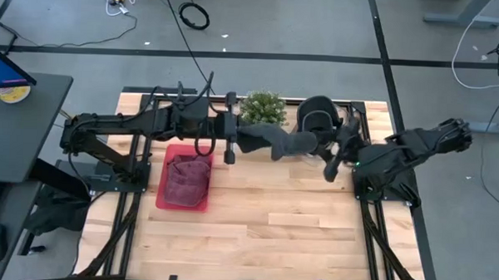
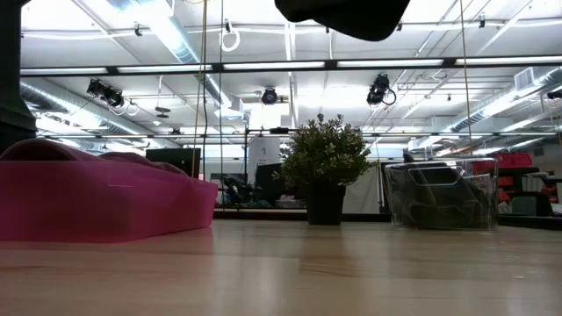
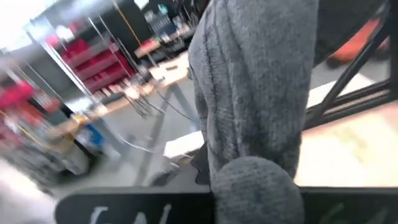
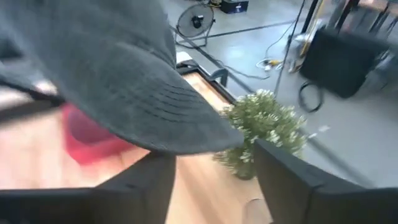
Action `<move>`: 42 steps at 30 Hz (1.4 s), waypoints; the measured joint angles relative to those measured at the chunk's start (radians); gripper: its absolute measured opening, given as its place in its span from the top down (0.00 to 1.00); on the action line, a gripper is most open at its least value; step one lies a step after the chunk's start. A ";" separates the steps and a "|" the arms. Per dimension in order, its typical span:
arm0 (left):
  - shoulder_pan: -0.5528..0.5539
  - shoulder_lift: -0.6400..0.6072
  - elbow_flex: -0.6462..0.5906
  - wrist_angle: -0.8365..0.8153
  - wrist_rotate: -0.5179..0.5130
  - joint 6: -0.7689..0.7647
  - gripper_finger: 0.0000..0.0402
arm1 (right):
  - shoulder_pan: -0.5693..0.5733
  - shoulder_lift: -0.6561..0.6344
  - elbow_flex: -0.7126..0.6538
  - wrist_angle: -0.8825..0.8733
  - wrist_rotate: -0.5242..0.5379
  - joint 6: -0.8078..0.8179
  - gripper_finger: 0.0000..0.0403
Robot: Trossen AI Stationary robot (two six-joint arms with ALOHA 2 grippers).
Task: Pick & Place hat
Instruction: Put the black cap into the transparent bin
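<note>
High view: the grey hat (image 1: 284,142) hung above the far middle of the wooden table (image 1: 263,232), stretched between the 2 arms. The left gripper (image 1: 248,140) met its near-plant end and the right gripper (image 1: 331,148) its other end; whether either gripper's fingers were clamped on the fabric could not be told here. A potted plant (image 1: 263,108) stood just behind the hat, a clear bin (image 1: 319,116) beside the plant, and a pink tray (image 1: 184,181) holding a dark red cloth (image 1: 187,178) lay below the left arm.

Low view: only a dark underside of the hat (image 2: 347,16) showed at the upper edge, well clear of the tabletop. The pink tray (image 2: 101,197), the plant (image 2: 325,167) and the clear bin (image 2: 441,195) rested on the table.

Left wrist view: grey ribbed fabric of the hat (image 3: 258,93) filled the middle of the frame, partly hiding the fingers.

Right wrist view: the hat's brim (image 4: 124,87) spread over the 2 dark fingers (image 4: 152,186), which stood apart beneath it; the plant (image 4: 264,130) lay beyond.
</note>
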 joint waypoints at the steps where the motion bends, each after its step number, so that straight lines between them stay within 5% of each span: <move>1: -0.006 0.000 0.000 0.016 -0.009 0.048 0.98 | 0.000 -0.017 0.000 -0.001 -0.007 0.042 0.41; 10: -0.039 0.000 -0.001 0.242 0.023 0.182 0.98 | 0.000 -0.178 0.000 -0.047 -0.066 0.367 0.30; 15: -0.051 0.000 -0.001 0.452 0.072 0.188 0.98 | 0.000 -0.246 0.000 -0.042 -0.101 0.348 0.33; 23: -0.035 -0.001 -0.001 0.811 0.091 0.055 0.98 | 0.001 -0.225 0.000 0.202 -0.115 -0.317 0.38; 33: 0.006 -0.001 -0.001 0.875 0.061 -0.214 0.98 | 0.000 -0.043 0.000 0.714 -0.038 -1.295 0.46; 42: 0.006 -0.001 -0.001 0.917 0.056 -0.240 0.98 | 0.000 0.103 0.000 1.002 -0.180 -1.660 0.44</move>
